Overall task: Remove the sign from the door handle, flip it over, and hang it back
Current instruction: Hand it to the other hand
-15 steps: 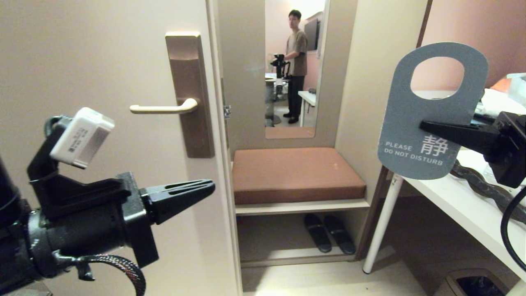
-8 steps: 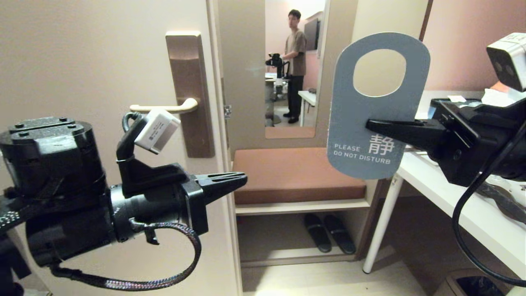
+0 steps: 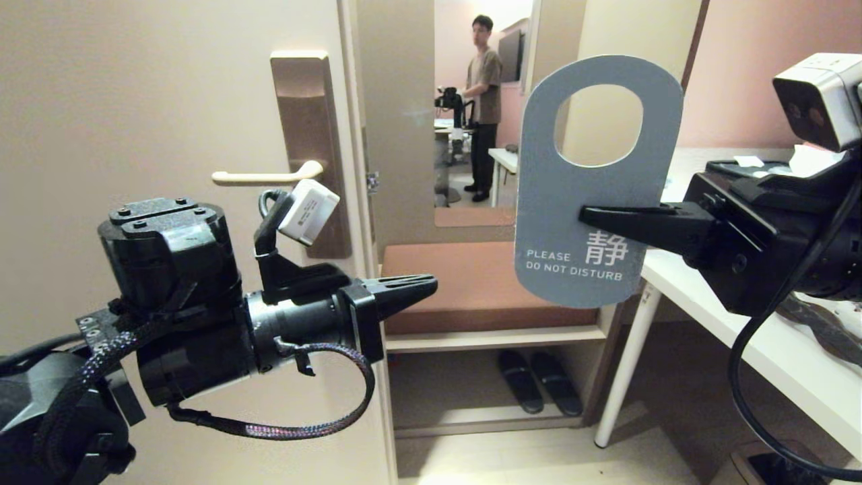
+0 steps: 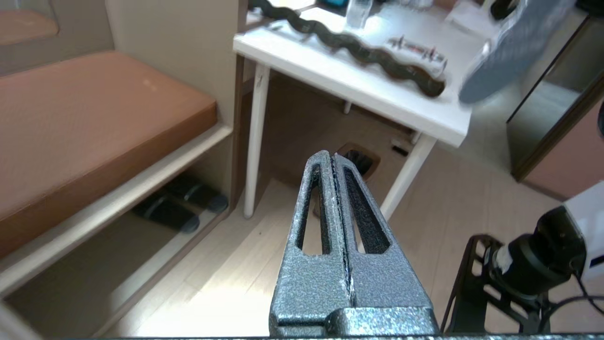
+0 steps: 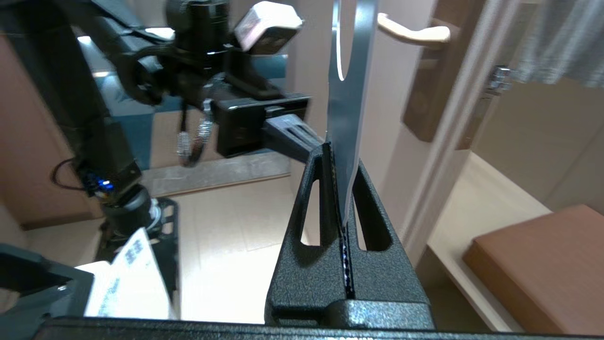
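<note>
The sign (image 3: 547, 202) hangs upright in mid-air right of the door, its blue-grey face with "PLEASE DO NOT DISTURB" toward me. My right gripper (image 3: 584, 214) is shut on its right edge, just below the oval hole. In the right wrist view the sign (image 5: 349, 118) stands edge-on between the pinched fingers of the right gripper (image 5: 339, 156). My left gripper (image 3: 431, 283) is shut and empty, pointing at the sign from the left with a gap between them. The left wrist view shows the left gripper (image 4: 331, 158) pressed together. The cream door handle (image 3: 266, 177) on its bronze plate (image 3: 306, 121) is bare.
An orange bench cushion (image 3: 471, 283) sits behind the door edge, with dark slippers (image 3: 539, 380) on the shelf under it. A white table (image 3: 741, 316) stands at the right, a bin (image 3: 774, 465) below it. A person (image 3: 486, 101) is reflected in the wall mirror.
My right gripper has carried the sign leftward, from the far right toward the middle. My left arm has reached rightward, so its shut fingertips now point close to the sign.
</note>
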{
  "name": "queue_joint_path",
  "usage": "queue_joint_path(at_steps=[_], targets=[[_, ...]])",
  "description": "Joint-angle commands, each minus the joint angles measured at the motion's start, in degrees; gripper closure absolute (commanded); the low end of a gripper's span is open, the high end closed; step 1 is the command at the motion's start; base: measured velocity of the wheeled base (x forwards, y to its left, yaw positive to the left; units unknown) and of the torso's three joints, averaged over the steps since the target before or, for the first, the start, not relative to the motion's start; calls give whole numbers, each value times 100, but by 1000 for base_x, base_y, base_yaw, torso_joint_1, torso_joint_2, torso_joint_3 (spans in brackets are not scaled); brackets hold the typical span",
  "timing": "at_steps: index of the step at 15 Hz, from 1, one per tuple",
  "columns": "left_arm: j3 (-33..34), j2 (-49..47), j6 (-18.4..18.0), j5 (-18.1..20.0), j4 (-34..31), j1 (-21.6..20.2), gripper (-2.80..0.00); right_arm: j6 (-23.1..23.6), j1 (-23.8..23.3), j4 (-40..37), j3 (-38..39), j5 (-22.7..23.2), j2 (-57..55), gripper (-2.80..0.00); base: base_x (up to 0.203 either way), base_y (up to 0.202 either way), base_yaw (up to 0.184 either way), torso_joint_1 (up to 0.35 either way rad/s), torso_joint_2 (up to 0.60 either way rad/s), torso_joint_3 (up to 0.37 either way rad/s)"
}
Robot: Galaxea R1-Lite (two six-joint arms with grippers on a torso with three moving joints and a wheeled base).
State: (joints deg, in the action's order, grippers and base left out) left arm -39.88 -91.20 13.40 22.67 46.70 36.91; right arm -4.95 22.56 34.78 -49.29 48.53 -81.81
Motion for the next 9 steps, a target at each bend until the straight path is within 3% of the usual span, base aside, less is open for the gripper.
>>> queue_joint_path(at_steps=[1, 9], targets=[[-11, -108, 14, 9, 93, 80, 0, -34, 129, 25, 12, 55, 16, 0, 0, 0, 0, 0, 0, 0], [79, -45, 121, 237, 410, 106, 0, -201, 222, 231, 464, 420, 60, 0, 0, 0, 0, 0, 0, 0]])
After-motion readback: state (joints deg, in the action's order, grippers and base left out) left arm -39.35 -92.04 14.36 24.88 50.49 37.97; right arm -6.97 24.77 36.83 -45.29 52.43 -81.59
